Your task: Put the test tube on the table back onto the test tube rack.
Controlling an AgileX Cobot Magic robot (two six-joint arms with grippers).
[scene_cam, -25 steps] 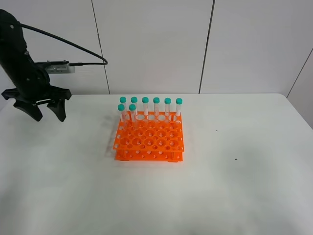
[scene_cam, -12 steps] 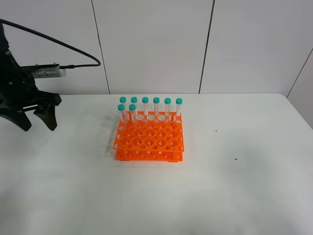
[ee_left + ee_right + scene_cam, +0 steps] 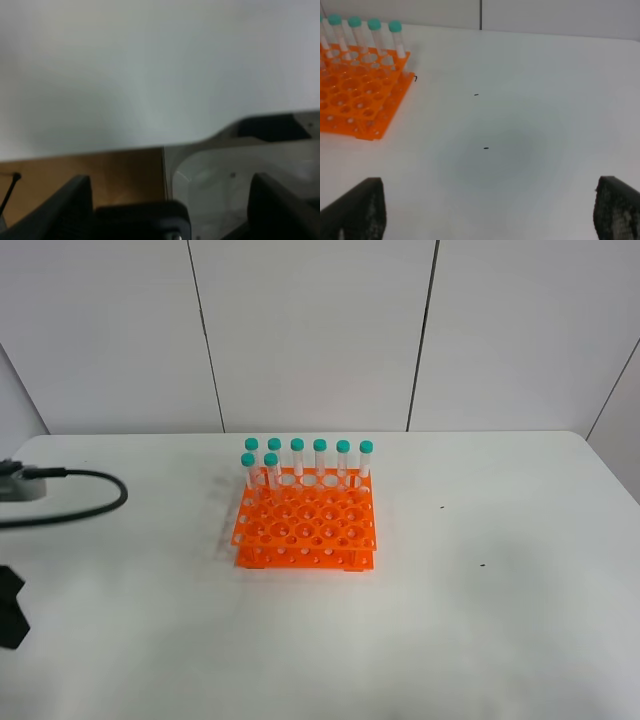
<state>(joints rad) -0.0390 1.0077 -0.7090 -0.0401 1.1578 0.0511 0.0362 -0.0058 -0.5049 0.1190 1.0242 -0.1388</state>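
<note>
The orange test tube rack (image 3: 305, 525) stands mid-table, and its corner shows in the right wrist view (image 3: 357, 102). Several teal-capped tubes (image 3: 320, 460) stand upright along its back rows. No test tube lying on the table (image 3: 480, 630) shows in any view. My left gripper (image 3: 170, 181) is open with nothing between its fingers, and it hangs over the table's edge. Only a black part of the left arm (image 3: 8, 608) shows at the exterior view's left border. My right gripper (image 3: 490, 200) is open over bare tabletop, well to the right of the rack.
A black cable (image 3: 85, 508) and a grey connector (image 3: 18, 486) reach in from the left border. Below the table edge in the left wrist view are brown floor (image 3: 100, 170) and a grey frame (image 3: 235, 165). Small dark specks (image 3: 485, 148) mark the table.
The left arm has swung from beside the rack's left out toward the table's left edge, almost leaving the exterior view. Rack and tubes have not moved.
</note>
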